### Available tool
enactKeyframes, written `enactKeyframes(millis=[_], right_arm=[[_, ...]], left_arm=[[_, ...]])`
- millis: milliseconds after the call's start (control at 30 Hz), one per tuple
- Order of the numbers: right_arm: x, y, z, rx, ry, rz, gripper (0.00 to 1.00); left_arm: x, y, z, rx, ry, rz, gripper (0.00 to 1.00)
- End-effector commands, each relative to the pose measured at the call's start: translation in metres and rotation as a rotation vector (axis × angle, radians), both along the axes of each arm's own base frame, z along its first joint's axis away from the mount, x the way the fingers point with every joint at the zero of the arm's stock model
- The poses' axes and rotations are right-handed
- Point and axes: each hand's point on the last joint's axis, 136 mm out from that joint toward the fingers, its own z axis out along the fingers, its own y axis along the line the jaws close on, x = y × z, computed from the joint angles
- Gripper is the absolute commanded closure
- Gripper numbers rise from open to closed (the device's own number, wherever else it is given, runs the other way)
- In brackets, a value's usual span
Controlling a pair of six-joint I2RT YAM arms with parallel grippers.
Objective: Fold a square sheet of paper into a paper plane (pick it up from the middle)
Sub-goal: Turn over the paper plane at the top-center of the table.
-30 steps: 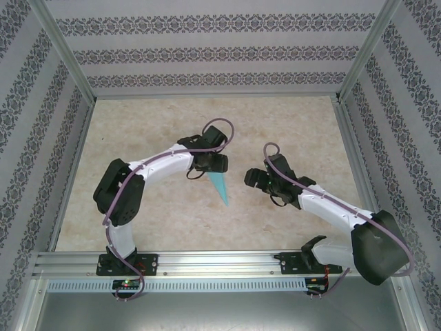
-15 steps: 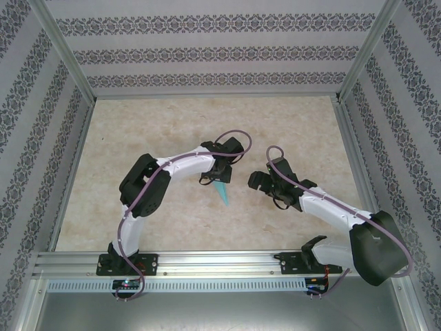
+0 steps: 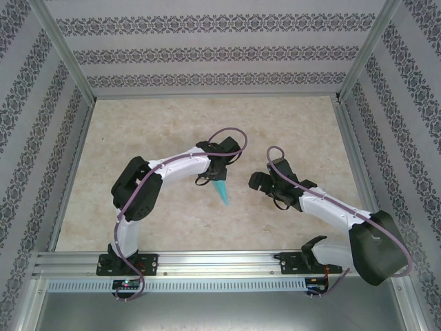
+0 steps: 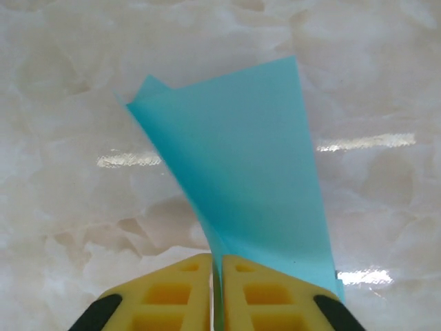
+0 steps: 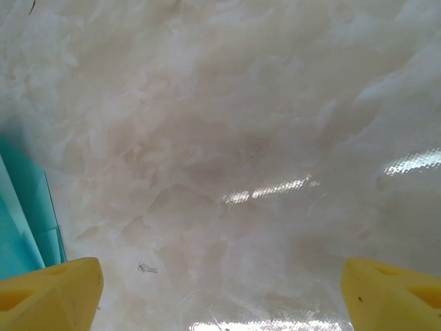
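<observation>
The left arm (image 3: 148, 183) is reaching from its base at the near edge toward the middle of the marble-patterned table (image 3: 296, 124). In the top view the left gripper (image 3: 216, 178) is pointing down at the wide end of the paper plane (image 3: 222, 192). The plane is showing as a slim light-blue dart just left of the table's centre, its sharp tip aiming toward the near edge and slightly to the right.

From the left wrist camera, the 2 yellow fingers (image 4: 172, 300) are closing together with only a small gap, and the left gripper (image 4: 216, 289) is pinching the edge of the paper plane (image 4: 248, 186) between them. The folded blue paper is spreading wider away from the fingers. I cannot tell whether its far end is lying on the table or lifted off it.

To the right, the right gripper (image 3: 258, 181) is hovering near the plane but apart from it. From the right wrist camera, its yellow fingertips (image 5: 48, 289) are standing wide apart over bare table, gripping nothing, with blue paper (image 5: 21, 221) showing at the left edge.
</observation>
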Motion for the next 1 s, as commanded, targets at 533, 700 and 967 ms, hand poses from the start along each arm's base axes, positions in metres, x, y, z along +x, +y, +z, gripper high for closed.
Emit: enactKeyframes(millis=[533, 700, 967], right_arm=[[0.005, -0.001, 0.028, 0.062, -0.085, -0.033, 0.1], [0.006, 0.002, 0.036, 0.097, -0.106, -0.035, 0.1], [0.007, 0.021, 0.041, 0.199, -0.113, 0.0, 0.13]], left_arm=[[0.001, -0.03, 0.11, -0.406, -0.221, -0.091, 1.0], [0.003, -0.041, 0.105, -0.559, -0.208, -0.111, 1.0], [0.006, -0.045, 0.074, -0.676, -0.16, -0.087, 1.0]])
